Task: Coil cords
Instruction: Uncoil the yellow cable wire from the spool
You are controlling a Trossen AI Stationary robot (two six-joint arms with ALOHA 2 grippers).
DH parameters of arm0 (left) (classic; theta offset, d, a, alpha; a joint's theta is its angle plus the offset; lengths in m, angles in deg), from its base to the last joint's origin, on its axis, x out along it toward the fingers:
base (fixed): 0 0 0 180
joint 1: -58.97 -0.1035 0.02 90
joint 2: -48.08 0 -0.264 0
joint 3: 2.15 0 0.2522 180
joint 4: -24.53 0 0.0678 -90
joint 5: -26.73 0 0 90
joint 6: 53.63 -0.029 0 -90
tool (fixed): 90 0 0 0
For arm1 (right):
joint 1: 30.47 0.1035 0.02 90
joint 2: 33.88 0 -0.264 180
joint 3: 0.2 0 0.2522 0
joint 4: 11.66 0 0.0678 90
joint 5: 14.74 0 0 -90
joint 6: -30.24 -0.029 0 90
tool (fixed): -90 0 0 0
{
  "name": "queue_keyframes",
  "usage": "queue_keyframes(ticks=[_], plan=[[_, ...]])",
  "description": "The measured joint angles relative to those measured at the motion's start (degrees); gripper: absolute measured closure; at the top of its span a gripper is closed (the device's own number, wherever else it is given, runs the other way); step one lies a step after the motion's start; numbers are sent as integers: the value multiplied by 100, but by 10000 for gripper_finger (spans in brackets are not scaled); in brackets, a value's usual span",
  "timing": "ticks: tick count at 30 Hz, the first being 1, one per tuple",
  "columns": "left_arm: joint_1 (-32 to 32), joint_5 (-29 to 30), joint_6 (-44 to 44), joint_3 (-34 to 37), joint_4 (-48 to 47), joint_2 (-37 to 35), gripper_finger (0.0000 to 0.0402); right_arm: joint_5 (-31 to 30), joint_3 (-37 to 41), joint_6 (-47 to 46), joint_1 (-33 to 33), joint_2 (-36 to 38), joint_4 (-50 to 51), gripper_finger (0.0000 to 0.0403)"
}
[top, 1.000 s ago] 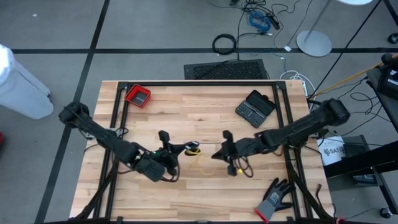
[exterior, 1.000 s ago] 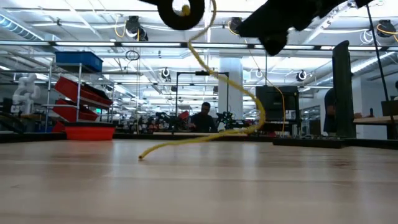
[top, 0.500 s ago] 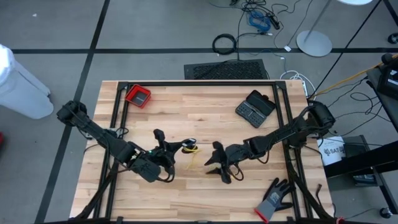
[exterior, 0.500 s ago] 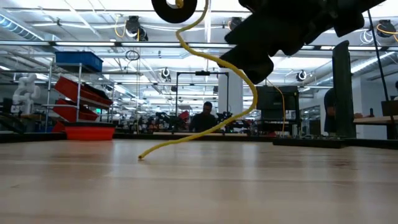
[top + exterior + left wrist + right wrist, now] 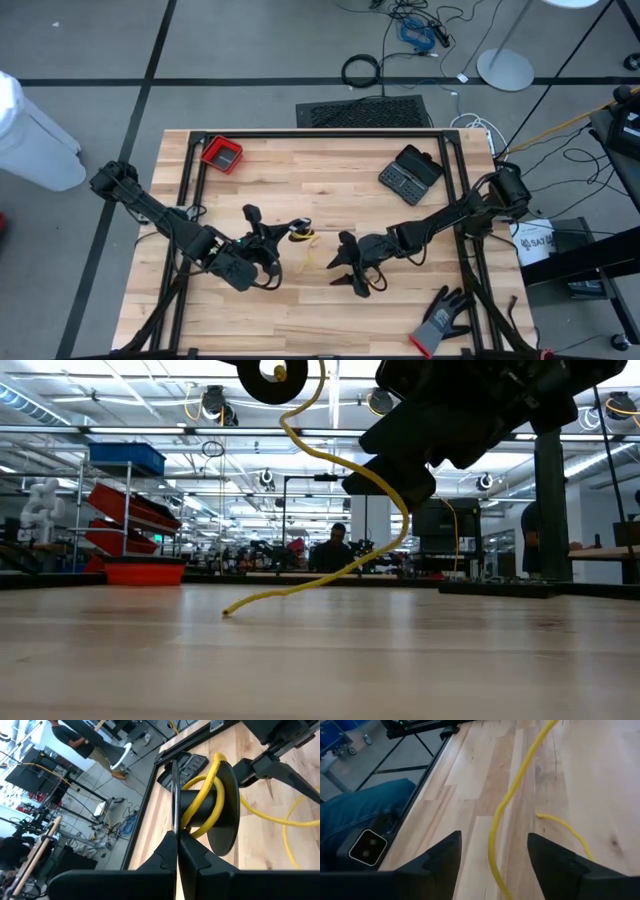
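Straddling yellow cord [image 5: 505, 815], right end effector [image 5: 492, 855] gapes.

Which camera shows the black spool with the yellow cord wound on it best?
The left wrist view: the spool sits mid-frame, gripped by the left tool, with the yellow cord wrapped round its hub. The low view shows one flange from the side at the top edge. The high view shows a small dark spot. The right wrist view shows only cord.

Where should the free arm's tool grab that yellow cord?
Probably on the hanging stretch of the yellow cord, coming from above with the right tool open astride it. That span hangs off the table from the spool held by the left tool.
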Motion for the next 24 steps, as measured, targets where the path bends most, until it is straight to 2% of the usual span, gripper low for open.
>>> queue_keyframes(ticks=[12, 19, 24], plan=[[0, -1, 0, 0, -2, 0, 401, -23, 0, 92, -86, 0, 402, 248], [0, 0, -1, 0, 0, 0, 401, -20, 0, 95, -234, 0, 439, 313], [0, 0, 0, 0, 2, 0, 401, -3, 0, 95, -263, 0, 462, 386]])
